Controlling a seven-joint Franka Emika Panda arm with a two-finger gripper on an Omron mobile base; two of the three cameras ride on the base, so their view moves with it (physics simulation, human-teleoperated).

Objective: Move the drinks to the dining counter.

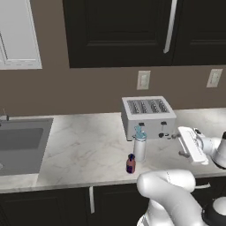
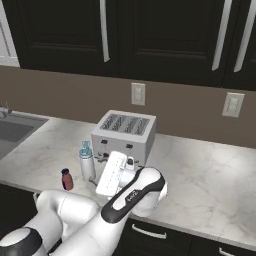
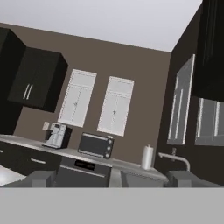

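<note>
Two drinks standing on marble worktop point(image 1: 84, 145) just in front of white toaster point(image 1: 148, 117): slim white-grey bottle point(image 1: 140, 145) with light-blue spout lid, upright, close to toaster's front left corner; tiny purple-red bottle point(image 1: 130, 163) with dark cap, upright, just beside and nearer the counter edge. Same pair seen from right base view, white-grey bottle point(image 2: 87, 162) left of toaster point(image 2: 123, 135), purple-red bottle point(image 2: 66, 179) lower left of it, the two near but apart.

Shown from left base view and not from the right: full grey sink point(image 1: 20, 143) basin at left, white window frame above it. Shown from right base view: long stretch of bare marble right of toaster, two wall outlets, sink corner at far left edge. Hand view pointed across the room instead: windows, a microwave point(image 3: 95, 145), a coffee machine point(image 3: 57, 135), a paper towel roll point(image 3: 148, 157) and a faucet on a distant counter.

Arm bent low over counter front, wrist turned sideways, gripper point(image 1: 182, 145) level with toaster's front right, pointing roughly left toward the bottles. Jaws spread wide, holding nothing. Fingertips small and partly hidden in both base views, so exact gap to toaster hard to judge, seemingly just clear of it.
</note>
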